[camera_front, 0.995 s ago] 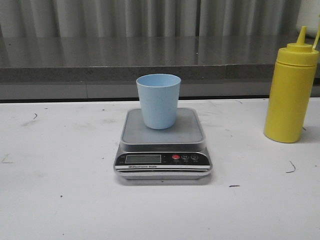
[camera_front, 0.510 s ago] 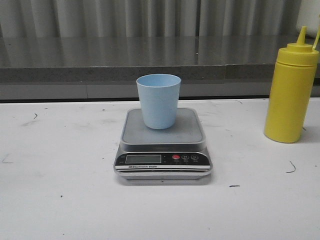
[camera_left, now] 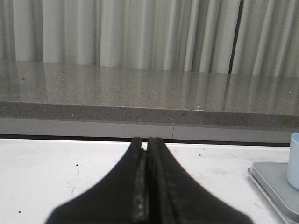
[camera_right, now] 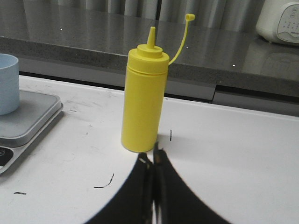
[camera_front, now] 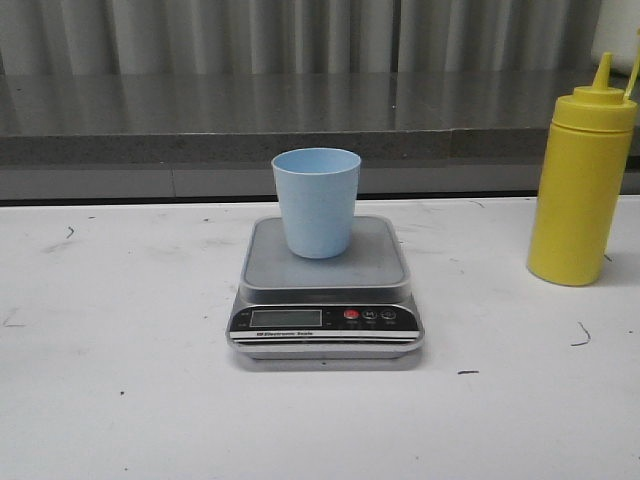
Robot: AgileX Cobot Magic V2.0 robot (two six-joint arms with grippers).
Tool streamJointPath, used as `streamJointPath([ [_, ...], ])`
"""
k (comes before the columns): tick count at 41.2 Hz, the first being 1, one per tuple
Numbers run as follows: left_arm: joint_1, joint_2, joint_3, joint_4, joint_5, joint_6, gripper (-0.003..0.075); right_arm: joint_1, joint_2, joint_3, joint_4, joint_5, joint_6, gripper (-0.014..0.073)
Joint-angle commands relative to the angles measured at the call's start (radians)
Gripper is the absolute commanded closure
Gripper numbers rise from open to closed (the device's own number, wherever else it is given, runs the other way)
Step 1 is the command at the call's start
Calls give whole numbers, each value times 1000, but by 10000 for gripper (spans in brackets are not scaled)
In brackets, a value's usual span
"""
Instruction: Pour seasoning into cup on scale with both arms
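Right wrist view: tall yellow plastic squeeze bottle upright, just ahead of closed right gripper. Left gripper also closed, farther off; right nearer.

One cup, one scale, one seasoning bottle, two claws

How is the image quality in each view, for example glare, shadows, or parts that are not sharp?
Front view: even soft light, only a faint shadow under the scale, and the cup is sharp. Left wrist view: the shut left end effector is a dark, slightly blurred silhouette, and the counter behind reflects the curtain. Right wrist view: the seasoning bottle is sharp, while the right end effector is dark and blurred.
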Motion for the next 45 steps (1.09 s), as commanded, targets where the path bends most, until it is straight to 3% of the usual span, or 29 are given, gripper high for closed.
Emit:
streamJointPath([
  [1, -1, -17, 24, 0, -87, -2, 740, -4, -21, 0, 10, -121, -8, 713],
  [45, -1, -15, 24, -6, -87, -2, 740, -38, -21, 2, 16, -128, -8, 713],
])
